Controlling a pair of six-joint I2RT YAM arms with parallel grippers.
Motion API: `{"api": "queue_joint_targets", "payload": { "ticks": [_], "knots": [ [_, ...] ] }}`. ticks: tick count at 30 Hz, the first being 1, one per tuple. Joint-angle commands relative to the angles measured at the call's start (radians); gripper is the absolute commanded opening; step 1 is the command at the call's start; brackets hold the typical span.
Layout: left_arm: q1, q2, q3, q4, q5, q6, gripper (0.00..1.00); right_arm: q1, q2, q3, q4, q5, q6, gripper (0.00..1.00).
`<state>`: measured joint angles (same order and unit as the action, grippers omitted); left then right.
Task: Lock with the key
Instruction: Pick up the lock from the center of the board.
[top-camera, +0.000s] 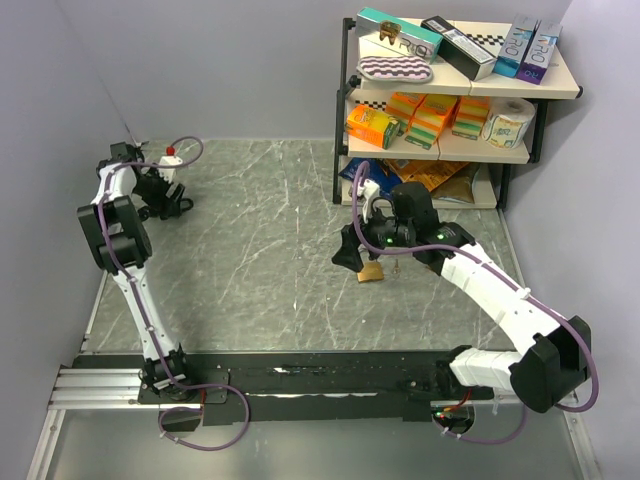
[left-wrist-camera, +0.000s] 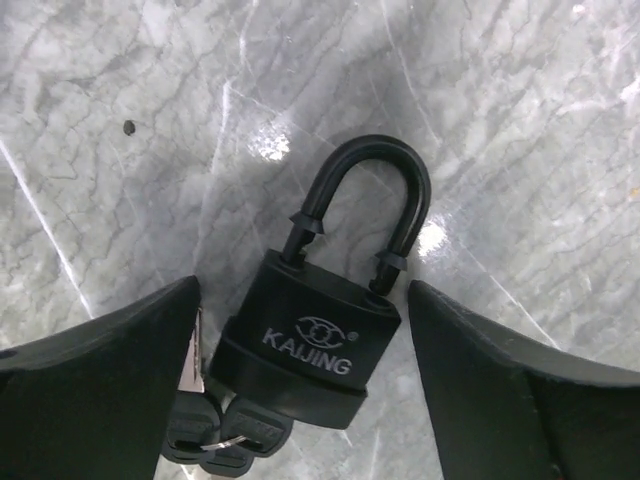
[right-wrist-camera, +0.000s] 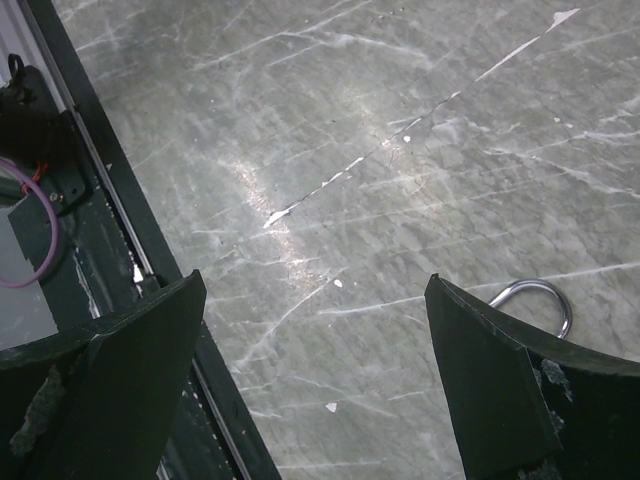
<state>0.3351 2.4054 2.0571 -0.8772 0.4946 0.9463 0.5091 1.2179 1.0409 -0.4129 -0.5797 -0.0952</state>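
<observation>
A black KAIJING padlock lies flat on the grey marble table, its black shackle pointing away from me. A bunch of black-headed keys hangs at its lower left corner. My left gripper is open, with a finger on each side of the lock body; it sits at the far left of the top view. A brass padlock lies under my right gripper. In the right wrist view only its silver shackle shows behind the right finger. My right gripper is open and empty.
A shelf rack with boxes and a paper roll stands at the back right, close behind the right arm. A small white part with a red tip is on the left arm's wrist. The black base rail runs along the near edge.
</observation>
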Motion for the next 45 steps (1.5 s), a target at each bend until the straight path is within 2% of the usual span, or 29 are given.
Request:
{"api": "queue_joint_targets", "payload": {
  "ticks": [1, 2, 3, 5, 6, 7, 8, 10, 11, 14, 17, 20, 25, 28, 29, 32, 38, 40, 45],
  "knots": [
    [0.004, -0.084, -0.155, 0.024, 0.003, -0.04, 0.79, -0.015, -0.014, 0.013, 0.016, -0.009, -0.003, 0.99],
    [0.001, -0.109, -0.185, 0.026, -0.002, -0.05, 0.76, -0.018, -0.015, 0.01, 0.02, -0.015, -0.001, 0.99],
    [-0.001, -0.156, -0.254, 0.04, -0.013, -0.091, 0.66, -0.015, -0.014, 0.008, 0.022, -0.017, 0.0, 0.99],
    [-0.01, -0.215, -0.342, 0.136, -0.071, -0.183, 0.53, -0.017, -0.012, 0.01, 0.023, -0.019, 0.002, 0.99],
    [-0.011, -0.277, -0.433, 0.168, -0.082, -0.29, 0.31, -0.017, -0.008, 0.01, 0.023, -0.019, 0.003, 0.99],
    [-0.011, -0.308, -0.483, 0.237, -0.096, -0.358, 0.19, -0.017, -0.008, 0.013, 0.025, -0.02, 0.003, 0.99],
    [-0.021, -0.339, -0.571, 0.254, -0.123, -0.476, 0.15, -0.018, -0.005, 0.015, 0.025, -0.019, 0.003, 0.99],
    [-0.047, -0.429, -0.659, 0.268, -0.122, -0.558, 0.08, -0.017, -0.003, 0.016, 0.026, -0.022, 0.003, 0.99],
    [-0.057, -0.466, -0.758, 0.309, -0.148, -0.607, 0.07, -0.017, 0.0, 0.018, 0.025, -0.022, 0.005, 0.99],
    [-0.108, -0.621, -0.915, 0.378, -0.243, -0.87, 0.15, -0.017, 0.003, 0.019, 0.028, -0.026, 0.011, 0.99],
    [-0.119, -0.67, -0.998, 0.373, -0.258, -1.059, 0.15, -0.017, 0.008, 0.019, 0.033, -0.031, 0.018, 0.99],
    [-0.154, -0.672, -1.041, 0.344, -0.307, -1.145, 0.13, -0.017, 0.006, 0.021, 0.033, -0.028, 0.022, 0.99],
    [-0.234, -0.666, -1.034, 0.319, -0.432, -1.169, 0.16, -0.018, -0.012, 0.016, 0.026, -0.013, 0.009, 0.99],
    [-0.278, -0.631, -1.003, 0.265, -0.45, -1.144, 0.25, -0.018, -0.023, 0.01, 0.023, -0.008, 0.005, 0.99],
    [-0.284, -0.606, -0.987, 0.255, -0.45, -1.134, 0.34, -0.018, -0.026, 0.005, 0.022, -0.005, 0.005, 0.99],
    [-0.291, -0.556, -0.954, 0.222, -0.462, -1.124, 0.47, -0.02, -0.032, 0.001, 0.023, -0.005, 0.006, 0.99],
    [-0.298, -0.454, -0.859, 0.132, -0.484, -1.107, 0.56, -0.021, -0.037, 0.007, 0.006, -0.005, -0.003, 0.99],
    [-0.311, -0.443, -0.848, 0.123, -0.484, -1.098, 0.65, -0.021, -0.037, 0.008, 0.002, -0.005, -0.008, 0.99],
    [-0.323, -0.422, -0.842, 0.104, -0.485, -1.098, 0.62, -0.023, -0.031, 0.021, -0.007, -0.009, -0.015, 0.99]
  ]
}}
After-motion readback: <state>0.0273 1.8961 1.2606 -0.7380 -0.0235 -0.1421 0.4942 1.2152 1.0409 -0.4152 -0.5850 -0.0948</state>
